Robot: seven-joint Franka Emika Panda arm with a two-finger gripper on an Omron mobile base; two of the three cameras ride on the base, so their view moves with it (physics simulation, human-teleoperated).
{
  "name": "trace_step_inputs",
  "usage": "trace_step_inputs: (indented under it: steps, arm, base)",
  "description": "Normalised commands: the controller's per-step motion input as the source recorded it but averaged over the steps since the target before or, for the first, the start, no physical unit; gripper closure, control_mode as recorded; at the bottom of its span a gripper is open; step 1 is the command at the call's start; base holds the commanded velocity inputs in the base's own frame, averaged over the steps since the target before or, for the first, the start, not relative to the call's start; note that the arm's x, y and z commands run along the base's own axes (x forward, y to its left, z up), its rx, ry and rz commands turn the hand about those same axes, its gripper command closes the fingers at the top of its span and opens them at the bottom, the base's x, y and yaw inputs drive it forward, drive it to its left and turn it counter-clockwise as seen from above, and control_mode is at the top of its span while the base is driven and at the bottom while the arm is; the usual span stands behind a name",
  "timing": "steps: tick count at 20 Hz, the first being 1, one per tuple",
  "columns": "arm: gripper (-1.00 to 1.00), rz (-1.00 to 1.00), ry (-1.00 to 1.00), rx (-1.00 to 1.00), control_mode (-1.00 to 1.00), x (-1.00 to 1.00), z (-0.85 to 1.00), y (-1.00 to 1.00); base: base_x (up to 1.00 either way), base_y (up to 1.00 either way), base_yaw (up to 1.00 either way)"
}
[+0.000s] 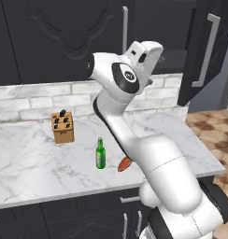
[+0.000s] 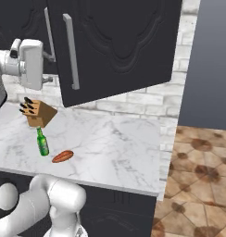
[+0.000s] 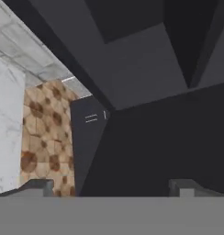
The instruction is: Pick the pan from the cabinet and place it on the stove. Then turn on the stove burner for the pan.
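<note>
Step one, fetching the pan, is what I judge to be in hand: my claw (image 2: 49, 68) is raised at the upper left of the right base view, level with the cabinet (image 1: 64, 37) and pointing right, at the inner face of its half-open door. Its right door (image 2: 119, 46) stands swung out over the counter (image 1: 36, 168), filling the top middle of that view. My fingers are spread wide with nothing between them; in the hand view the two tips (image 3: 187, 186) sit far apart at the bottom, facing dark cabinet panels. The pan should be on a shelf in there, but the inside is too dark for me to pick it out. Lower left in that view I see a strip of white counter and brown floor tiles. Down on the counter, well below my claw, stand a knife block (image 1: 62, 127) and a green bottle (image 1: 101, 154). Next I reckon I must push the door further open from its inner side, then go in for the pan, minding the shelf edge and the door
</note>
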Motion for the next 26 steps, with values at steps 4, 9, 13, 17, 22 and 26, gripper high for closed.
trace_step_inputs:
  steps: [4, 9, 13, 17, 22, 26]
  arm:
    - [-1.0, -0.23, 0.25, -0.05, -1.0, 0.32, -0.11, -0.5]
    - [-1.0, -0.22, 0.19, -0.02, -1.0, 0.03, -0.17, -0.6]
    - [-1.0, -0.25, 0.06, -0.01, -1.0, -0.35, -0.11, -0.62]
    - [-1.0, -0.28, 0.01, -0.01, -1.0, -0.74, -0.03, -0.67]
    - [-1.0, -0.27, -0.04, 0.0, -1.0, -0.95, 0.0, -0.65]
    - [-1.0, -0.26, -0.01, 0.0, -1.0, -0.88, 0.0, -0.7]
  base:
    - [0.0, 0.0, 0.0]
    - [0.0, 0.0, 0.0]
    - [0.0, 0.0, 0.0]
    - [0.0, 0.0, 0.0]
    - [0.0, 0.0, 0.0]
    - [0.0, 0.0, 0.0]
